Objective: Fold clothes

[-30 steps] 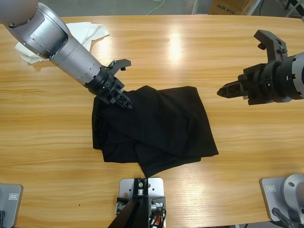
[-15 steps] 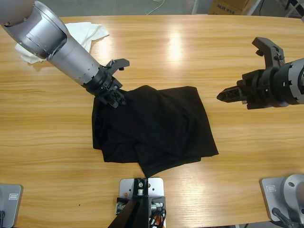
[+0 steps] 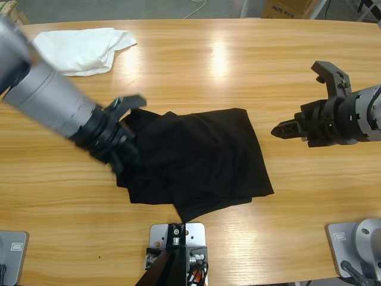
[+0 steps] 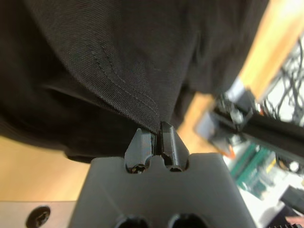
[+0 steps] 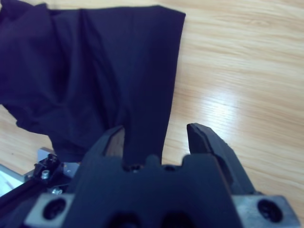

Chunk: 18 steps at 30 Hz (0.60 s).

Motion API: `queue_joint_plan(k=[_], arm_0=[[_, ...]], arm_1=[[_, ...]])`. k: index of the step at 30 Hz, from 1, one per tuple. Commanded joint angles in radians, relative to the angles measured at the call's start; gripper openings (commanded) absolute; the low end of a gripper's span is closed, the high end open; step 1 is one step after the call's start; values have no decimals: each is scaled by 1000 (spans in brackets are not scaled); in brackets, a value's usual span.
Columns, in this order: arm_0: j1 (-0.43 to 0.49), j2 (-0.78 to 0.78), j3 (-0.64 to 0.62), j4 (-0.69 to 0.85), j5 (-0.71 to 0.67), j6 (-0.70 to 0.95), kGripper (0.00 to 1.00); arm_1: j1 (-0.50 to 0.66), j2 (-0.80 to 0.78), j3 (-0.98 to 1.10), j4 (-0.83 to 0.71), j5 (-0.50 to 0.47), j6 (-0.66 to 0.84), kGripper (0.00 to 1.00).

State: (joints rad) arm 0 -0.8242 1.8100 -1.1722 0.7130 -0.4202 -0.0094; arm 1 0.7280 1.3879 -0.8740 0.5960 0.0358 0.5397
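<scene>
High view: black T-shirt [image 3: 196, 161] heaped in loose folds near middle of bench [image 3: 196, 65], closer to front edge, long axis running roughly left to right. Left hand [image 3: 122, 146] at shirt's left edge, touching fabric; right hand [image 3: 294, 128] well apart, off shirt's right edge, over bare wood toward right end of bench. Left arm therefore nearer and already engaged. Left wrist view: left hand [image 4: 156, 142] pressed together, pinching stitched hem of shirt [image 4: 118, 71], cloth draping away from tips, lifted off wood at that point. Right wrist view: right hand [image 5: 156, 137] spread wide, holding nothing, aimed toward shirt's right border [image 5: 95, 80], straight edge running away from tips. White garment [image 3: 83, 49] bunched at far left corner of bench, apart from shirt. Judged: fold in progress from left side, shirt not yet neat or flat.
</scene>
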Motion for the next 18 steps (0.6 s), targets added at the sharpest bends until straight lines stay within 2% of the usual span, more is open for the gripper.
queue_joint_plan(k=[1, 11, 18], arm_0=[[-39, -96, 158, 10, 22, -35, 0], [-55, -155, 186, 31, 28, -66, 0], [-79, -89, 248, 27, -47, -115, 0]], arm_1=[[-10, 28, 62, -34, 20, -4, 531], [-10, 33, 90, -60, 36, -4, 531], [-10, 31, 98, -62, 39, -4, 531]])
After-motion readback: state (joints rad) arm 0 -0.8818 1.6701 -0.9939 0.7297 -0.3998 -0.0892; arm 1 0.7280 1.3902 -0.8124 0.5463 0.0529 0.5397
